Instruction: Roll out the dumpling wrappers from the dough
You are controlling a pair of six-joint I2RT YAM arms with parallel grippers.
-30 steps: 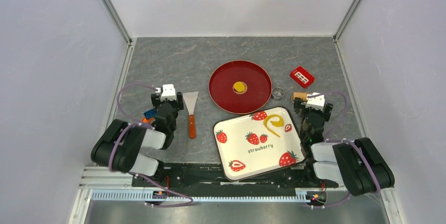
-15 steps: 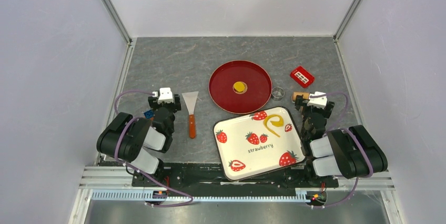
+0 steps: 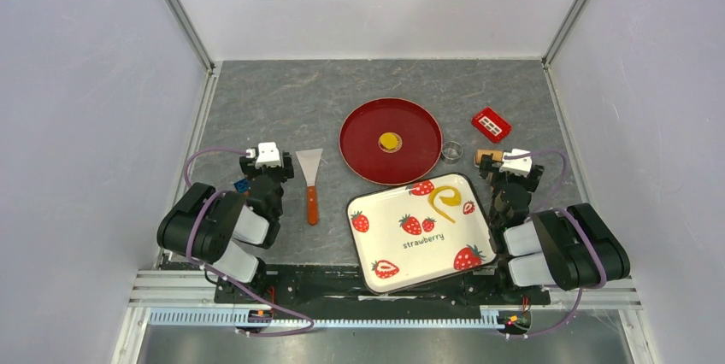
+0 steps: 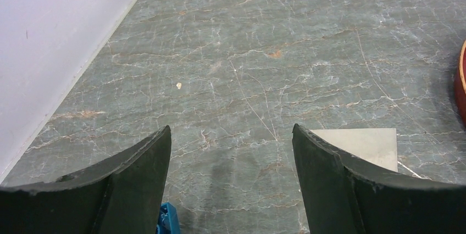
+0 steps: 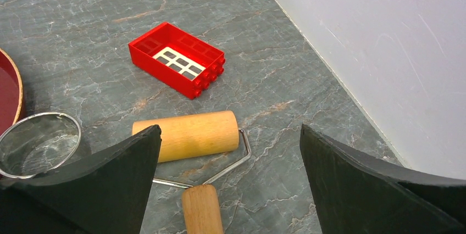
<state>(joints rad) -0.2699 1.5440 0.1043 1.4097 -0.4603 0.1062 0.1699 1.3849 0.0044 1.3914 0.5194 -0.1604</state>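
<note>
Lying flat on the red plate (image 3: 359,146), a small round yellow wrapper (image 3: 390,141).

My fingers (image 4: 137,182) are black, the table (image 4: 264,53) grey with pale veins. The dumpling wrapper (image 3: 390,140) is yellow, its plate (image 3: 359,137) red; the tray (image 3: 376,244) is white with red strawberries; the roller (image 5: 187,135) is tan.

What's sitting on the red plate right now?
One dumpling wrapper, a small flat yellow disc, lies near the middle of the red plate. The rest of the plate shows bare. Whatever is beneath the disc is covered.
</note>
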